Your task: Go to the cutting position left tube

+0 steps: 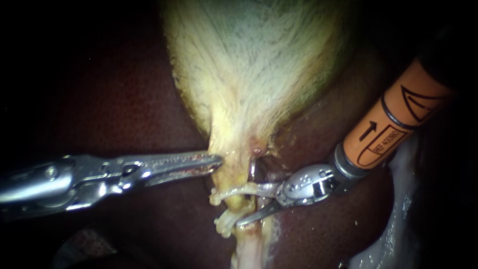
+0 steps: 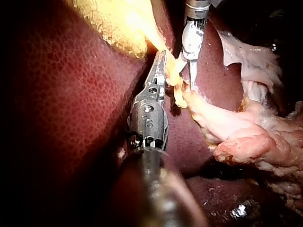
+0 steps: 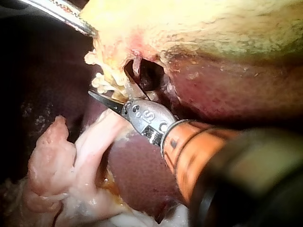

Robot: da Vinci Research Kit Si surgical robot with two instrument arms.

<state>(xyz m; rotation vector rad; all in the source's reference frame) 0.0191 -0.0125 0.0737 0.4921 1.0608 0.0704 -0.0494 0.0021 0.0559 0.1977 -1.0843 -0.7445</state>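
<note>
Our right instrument point(image 1: 246, 205) has its two blades spread in a clear gap, gripping nothing. They straddle the pale tube point(image 1: 238, 197) that runs down from the narrow lower end of the gallbladder point(image 1: 254, 65). One blade lies nearer the gallbladder and the other farther from it. Small pale plastic clips sit on the tissue just under the gallbladder's tip, close to the blades. Our left instrument point(image 1: 214, 162) has its long toothed jaws pressed together on the edge of that same narrow end of the gallbladder. Dark red liver point(image 1: 124, 99) surrounds the gallbladder on both sides.
</note>
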